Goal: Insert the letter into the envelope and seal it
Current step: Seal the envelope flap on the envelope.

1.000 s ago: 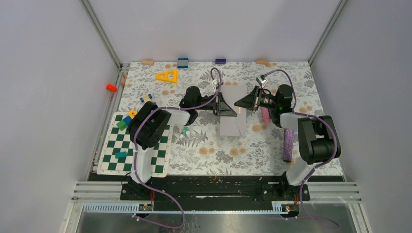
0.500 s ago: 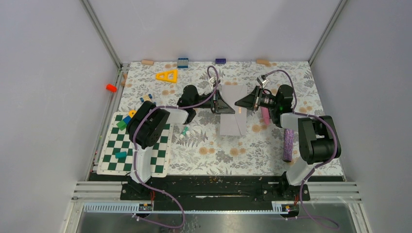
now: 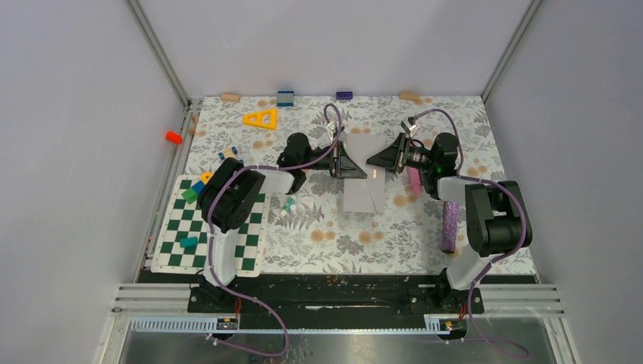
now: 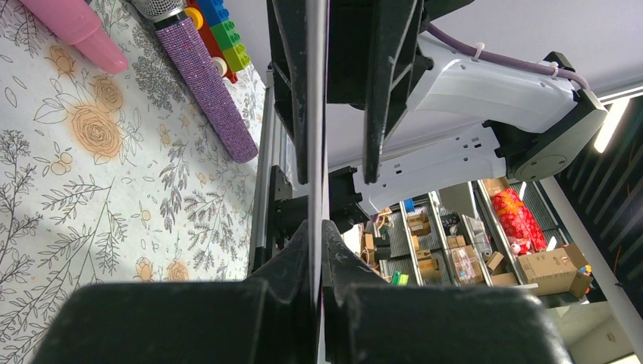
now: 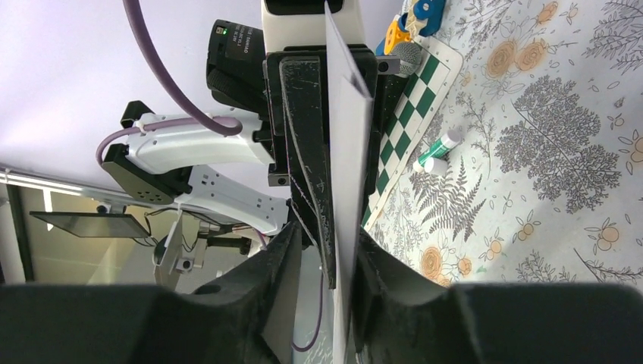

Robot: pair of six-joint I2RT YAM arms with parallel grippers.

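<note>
The grey envelope [image 3: 364, 193] is held roughly flat over the middle of the table, well above the floral cloth. My left gripper [image 3: 352, 165] holds it from the left. In the left wrist view the envelope [image 4: 316, 114] runs edge-on through the left gripper [image 4: 318, 224], which is shut on it. My right gripper [image 3: 374, 161] faces it from the right. In the right wrist view the right gripper [image 5: 327, 231] stands open, with the envelope [image 5: 345, 152] lying against one finger and a gap on the other side. The letter is out of view.
A green-and-white checkerboard [image 3: 250, 243] with small coloured blocks lies at the left front. A purple glitter cylinder [image 3: 450, 226] and a pink object [image 3: 414, 180] lie to the right. A yellow triangle [image 3: 261, 118] and several blocks sit near the back edge. A small green-capped tube [image 3: 287, 205] lies left of the envelope.
My right gripper's jaws have parted from the envelope. The left gripper still clamps it, and the envelope has barely shifted.
</note>
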